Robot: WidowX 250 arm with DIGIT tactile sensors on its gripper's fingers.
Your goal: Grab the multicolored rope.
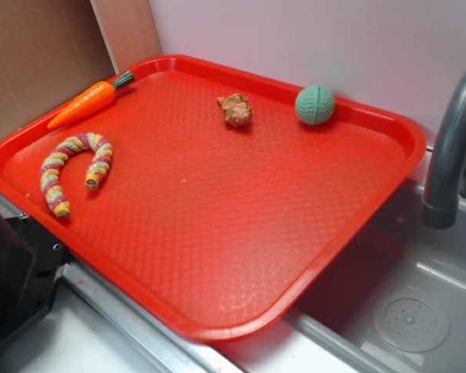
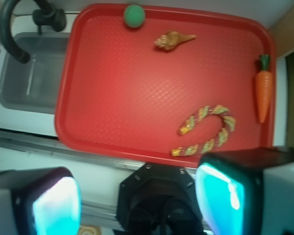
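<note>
Multicolored rope lying in horseshoe bend on red tray, near toy carrot. Likely light, soft, grippy twist; best pinching across one straight leg. Hand hanging released, fingers wide apart, grasping nothing.

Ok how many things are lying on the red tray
4: multicolored rope and carrot at its left edge, seashell and green ball along the back. None looks hidden.
</note>
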